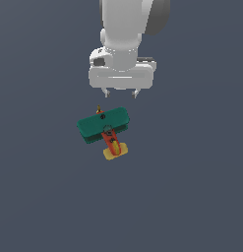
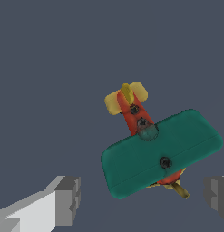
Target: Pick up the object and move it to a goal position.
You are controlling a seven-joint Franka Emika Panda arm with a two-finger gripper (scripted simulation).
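The toy biplane [image 1: 104, 129] lies on the dark grey floor, with dark green wings, a red-orange body, a yellow tail and a thin brownish propeller at its nose. My gripper [image 1: 121, 93] hangs above and just behind the nose, open and empty, its two short fingertips apart. In the wrist view the biplane [image 2: 161, 152] lies between and ahead of the two grey fingers [image 2: 68, 200], closer to the finger at the frame's edge. The gripper [image 2: 143, 199] does not touch the plane.
The flat dark grey floor [image 1: 192, 197] spreads all around the biplane. The white arm and hand [image 1: 123, 54] stand over the far side of the scene. No goal marker shows.
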